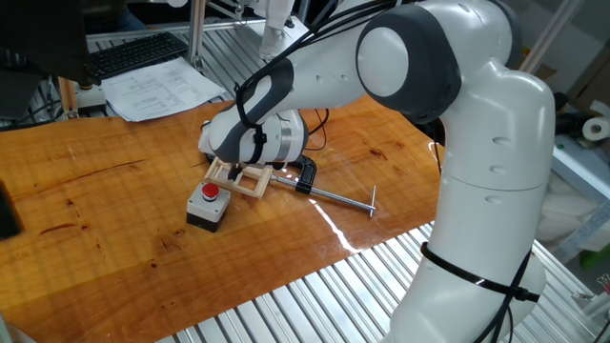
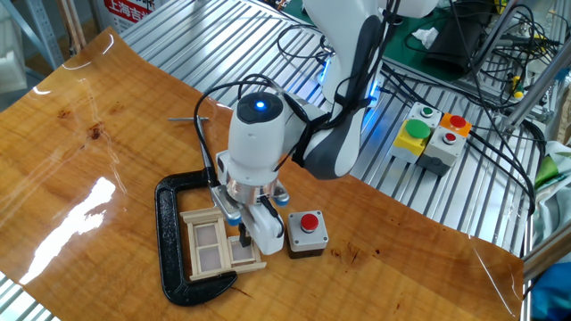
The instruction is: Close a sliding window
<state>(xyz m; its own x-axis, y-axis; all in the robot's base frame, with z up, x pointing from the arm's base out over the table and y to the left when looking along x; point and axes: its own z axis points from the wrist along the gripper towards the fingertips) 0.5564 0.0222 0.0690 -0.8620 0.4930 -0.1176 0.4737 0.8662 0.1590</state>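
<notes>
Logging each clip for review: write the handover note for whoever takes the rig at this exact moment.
Gripper: down on the near side of the sliding window, dark fingers at the frame; shut.
Sliding window: flat on the wooden table, held inside the black C-clamp, whose screw rod points away across the table. The grey box with a red button sits right beside it.
Done: arm is at the window.
Left: whether the pane is fully slid shut is not clear; check, finish the slide, then lift away.
</notes>
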